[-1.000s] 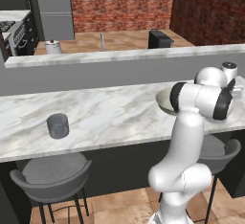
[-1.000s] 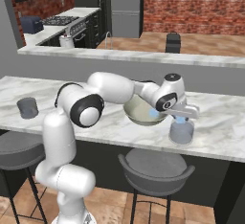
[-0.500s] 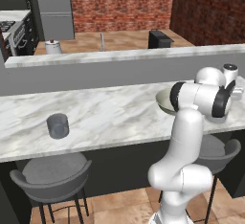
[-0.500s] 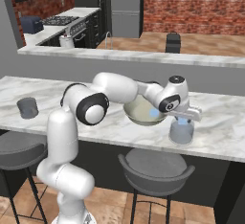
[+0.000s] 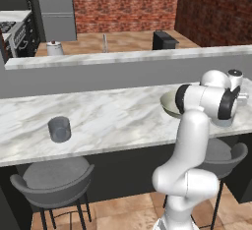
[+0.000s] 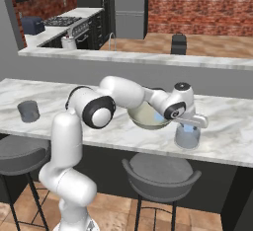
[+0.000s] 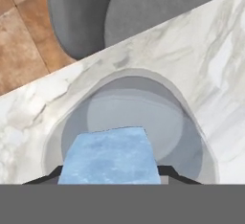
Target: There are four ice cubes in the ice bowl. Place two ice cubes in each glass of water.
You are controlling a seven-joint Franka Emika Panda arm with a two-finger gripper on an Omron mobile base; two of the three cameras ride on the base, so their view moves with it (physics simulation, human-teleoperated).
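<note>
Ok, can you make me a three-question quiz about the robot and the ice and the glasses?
1. Where is the gripper?
A. over the far-off glass
B. over the glass beside the bowl
C. down by the stool

2. What colour is the ice cube?
A. pale blue
B. red
C. green

3. What is the gripper doing?
A. hanging empty and wide open
B. pinching the bowl's rim
C. holding an ice cube

Answers:
1 B, the right base view puts the hand right above that glass, and the hand view looks down into it.
2 A, the hand view shows a pale-blue block.
3 C, in the hand view the cube sits between the dark fingertips, above the glass mouth.
</note>
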